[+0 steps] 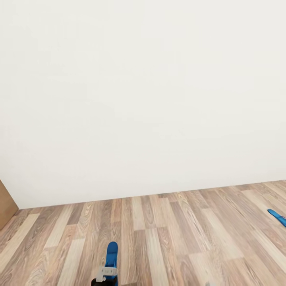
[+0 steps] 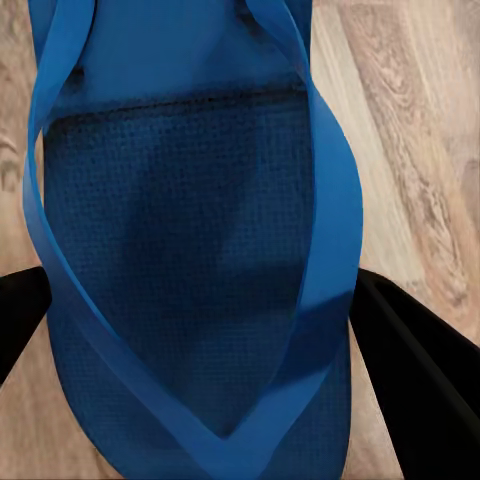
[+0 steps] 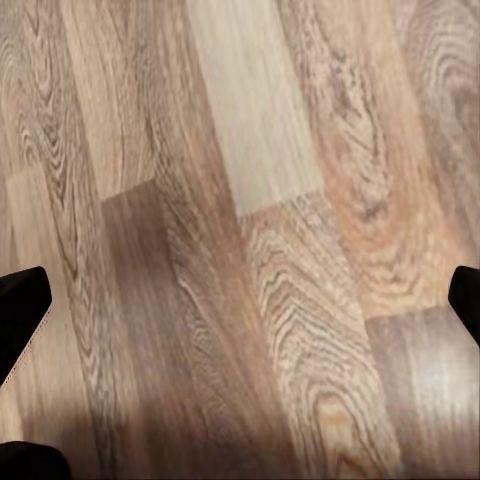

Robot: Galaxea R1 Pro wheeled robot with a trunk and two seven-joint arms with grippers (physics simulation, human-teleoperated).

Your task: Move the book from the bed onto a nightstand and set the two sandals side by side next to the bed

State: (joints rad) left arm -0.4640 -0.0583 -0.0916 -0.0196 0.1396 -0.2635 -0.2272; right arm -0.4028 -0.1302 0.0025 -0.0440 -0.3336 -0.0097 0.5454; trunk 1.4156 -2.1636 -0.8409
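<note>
One bright blue sandal [image 1: 112,254] pokes up at the bottom of the head view, over the wood-plank floor [image 1: 167,238]. My left gripper [image 1: 105,275] is shut on it. In the left wrist view this sandal [image 2: 190,230] lies strap-side up between the two black fingers [image 2: 415,355], which press on its edges. The other sandal [image 1: 277,216] lies flat on the floor at the right edge, only its tip showing. My right gripper [image 3: 240,310] hangs open over bare planks, with nothing between its fingers. The book, bed and nightstand are out of view.
A plain white wall [image 1: 143,99] stands close ahead and meets the floor. A light brown panel [image 1: 5,206] juts in at the left edge by the wall.
</note>
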